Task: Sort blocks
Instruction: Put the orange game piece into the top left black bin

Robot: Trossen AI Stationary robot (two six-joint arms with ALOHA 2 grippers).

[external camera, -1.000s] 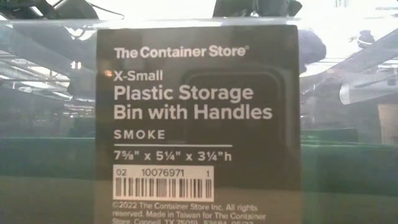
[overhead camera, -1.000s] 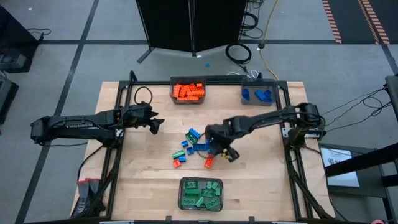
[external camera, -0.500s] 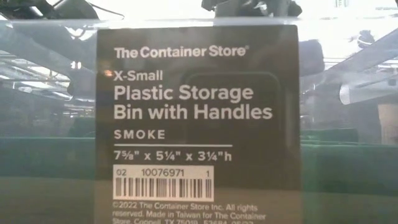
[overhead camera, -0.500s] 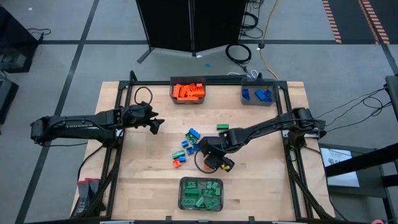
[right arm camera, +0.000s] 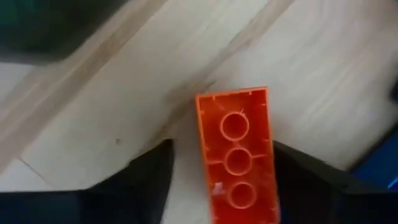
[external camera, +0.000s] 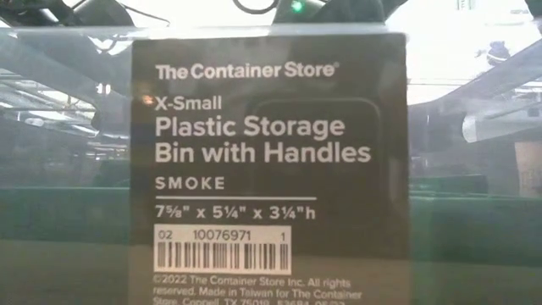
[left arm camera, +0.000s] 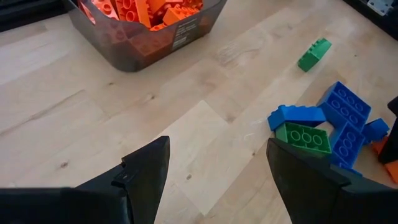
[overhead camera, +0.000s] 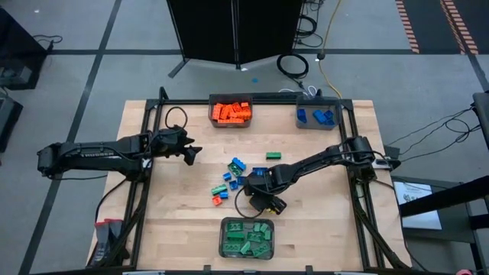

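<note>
The bin label (external camera: pixel 269 161) fills the low view and hides the table behind it. The right gripper (overhead camera: pixel 265 201) hangs just beyond the green bin (overhead camera: pixel 246 237); between its parted fingers lies an orange block (right arm camera: pixel 236 154), hollow side up, with a gap on the left side only. Loose blocks (overhead camera: pixel 231 177) sit mid-table. The left gripper (left arm camera: pixel 217 165) hovers open. Farthest are the orange bin (overhead camera: pixel 231 112) and blue bin (overhead camera: pixel 318 116).
</note>
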